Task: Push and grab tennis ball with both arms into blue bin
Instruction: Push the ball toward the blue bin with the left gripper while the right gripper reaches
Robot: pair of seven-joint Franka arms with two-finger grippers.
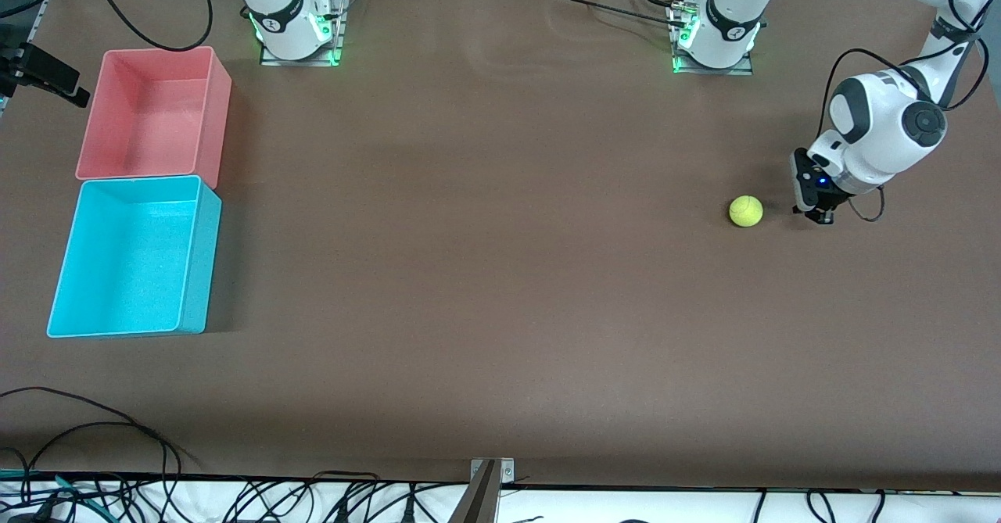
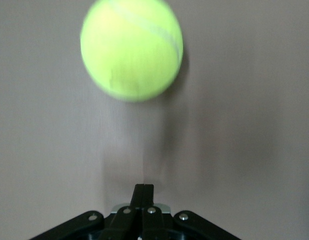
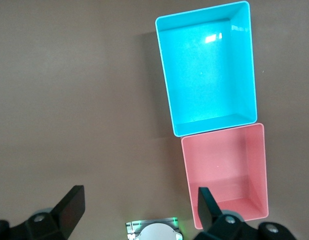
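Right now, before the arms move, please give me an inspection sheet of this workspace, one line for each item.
Surface: brown table, flat, no spills seen.
Job's things: tennis ball on the table toward the left arm's end; blue bin empty, at the right arm's end.
Clutter: pink bin, empty, touching the blue bin, farther from the front camera.
Grippers: left gripper shut, low beside the ball, not touching it; right gripper open, empty, high above the table near the bins.
Cables: black cables at the table's near edge.
Surroundings: two other white robot arms at the table's far edge, equipment behind them.
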